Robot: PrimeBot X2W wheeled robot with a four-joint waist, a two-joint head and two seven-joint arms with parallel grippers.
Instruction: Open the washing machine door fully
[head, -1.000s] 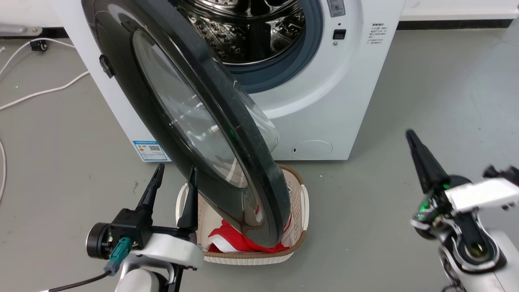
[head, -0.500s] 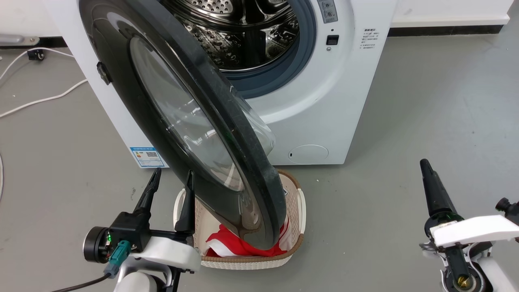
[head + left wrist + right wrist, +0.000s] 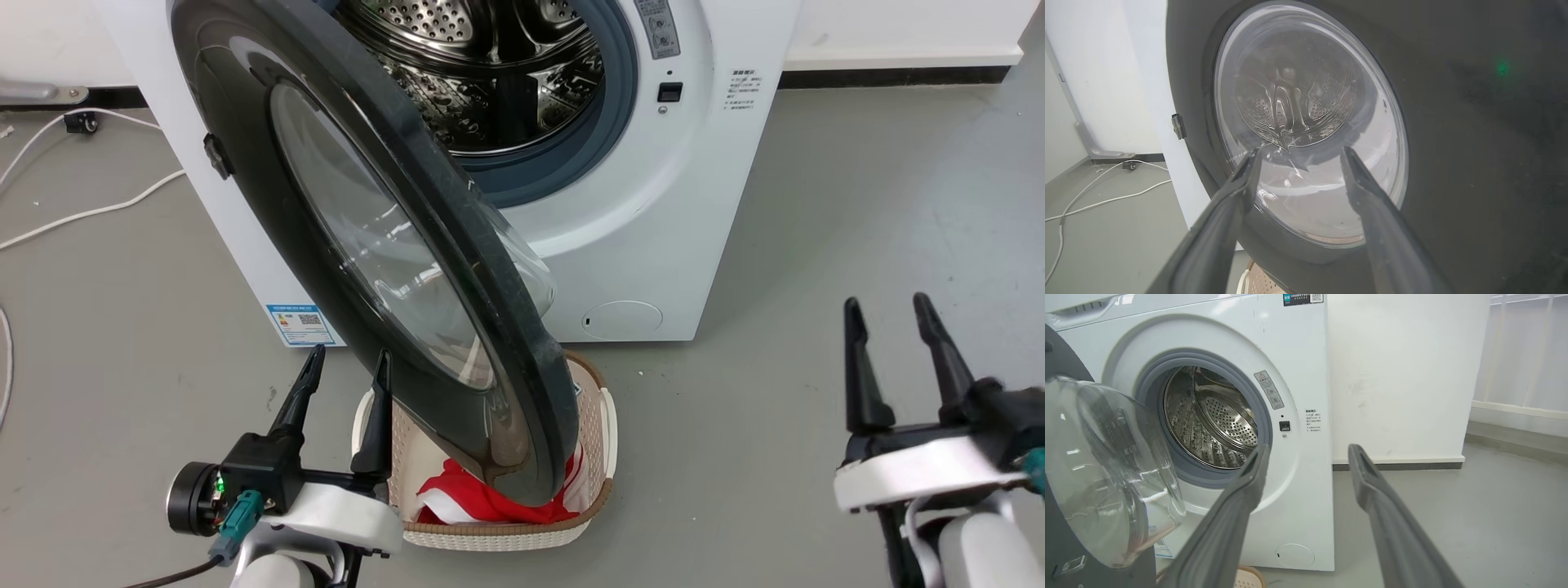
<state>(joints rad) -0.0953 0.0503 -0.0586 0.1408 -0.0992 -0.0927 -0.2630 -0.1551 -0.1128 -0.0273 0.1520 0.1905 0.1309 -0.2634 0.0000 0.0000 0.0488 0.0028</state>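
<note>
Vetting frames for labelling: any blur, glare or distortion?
Head view: right gripper smeared at its base, rest sharp. Left wrist view: washing machine door glass distorts what lies behind; green glint on its black face. Right wrist view: near fingers soft, streaky highlights on the door's bowl.

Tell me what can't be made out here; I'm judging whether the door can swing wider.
- Hinge: head view, hidden behind the washing machine door.
- Basket contents: head view, mostly covered by the door.
- Left claw touching the door or not: head view, overlap hides it.
- Blue sticker text: head view, too small.
</note>
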